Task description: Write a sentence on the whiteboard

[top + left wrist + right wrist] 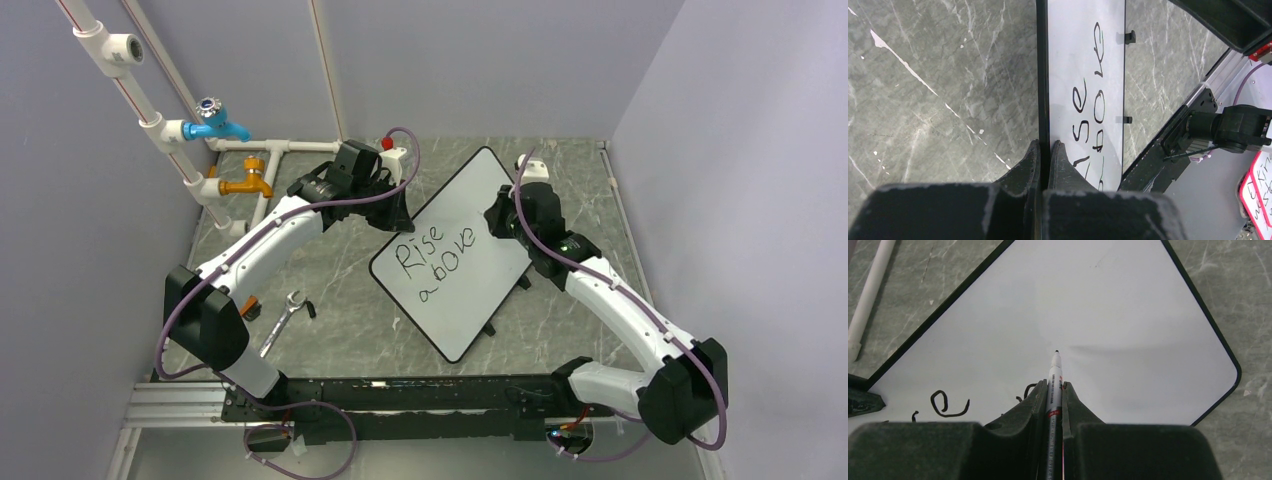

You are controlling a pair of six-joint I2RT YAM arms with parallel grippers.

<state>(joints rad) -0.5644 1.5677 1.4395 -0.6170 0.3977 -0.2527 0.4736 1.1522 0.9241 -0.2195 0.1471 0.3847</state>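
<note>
Set diagonally at mid-table, the whiteboard (466, 314) bears the sentence (432, 260), readable as "Rise above", on its near half, with the left gripper (1044, 150) clamped on its left rim and the right gripper (1054, 387) pinching a marker (1055, 371) over the blank far half.

White arms (262, 235), black joints (210, 325), purple cables (160, 350), black end effectors (1045, 145)
</note>
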